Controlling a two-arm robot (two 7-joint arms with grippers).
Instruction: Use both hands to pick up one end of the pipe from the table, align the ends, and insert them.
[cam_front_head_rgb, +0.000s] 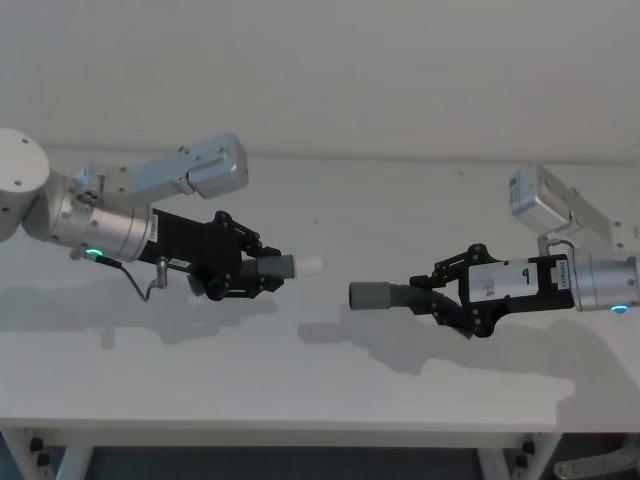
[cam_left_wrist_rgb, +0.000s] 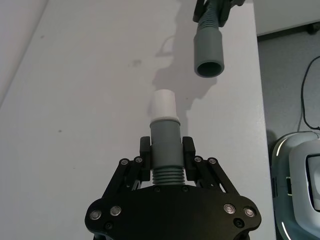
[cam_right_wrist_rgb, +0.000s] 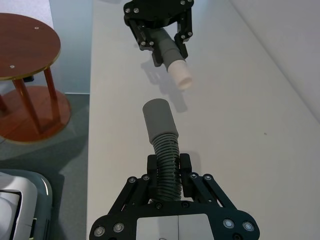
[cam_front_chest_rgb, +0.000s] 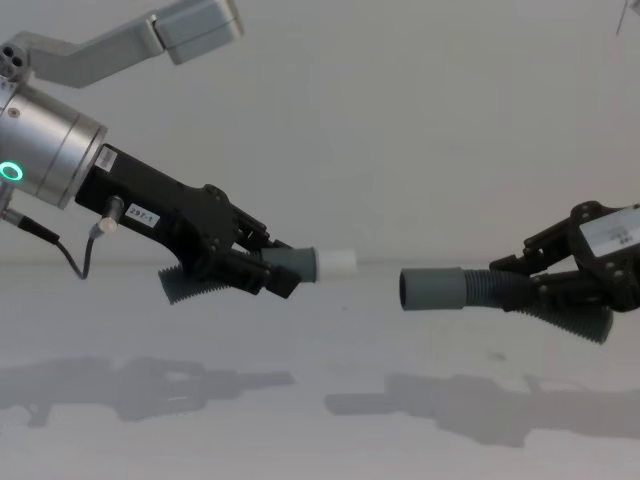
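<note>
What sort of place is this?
Probably a robot lab: a matte white table against a bare wall, a round red-brown wooden side table beside it, black left gripper and right gripper holding grey pipe pieces.

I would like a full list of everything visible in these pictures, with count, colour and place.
pipe piece with white tip: 1, dark grey, held over the table by the left end effector
pipe piece with open sleeve: 1, dark grey, held by the right end effector, facing the other piece across a gap
table: 1, white, below both pieces
round side table: 1, red-brown wood, on the floor beside the table
device: 1, white, on the floor, kind unclear
end effectors: 2, black, each shut on its piece
arms: 2, silver-grey, left arm and right arm at the sides
</note>
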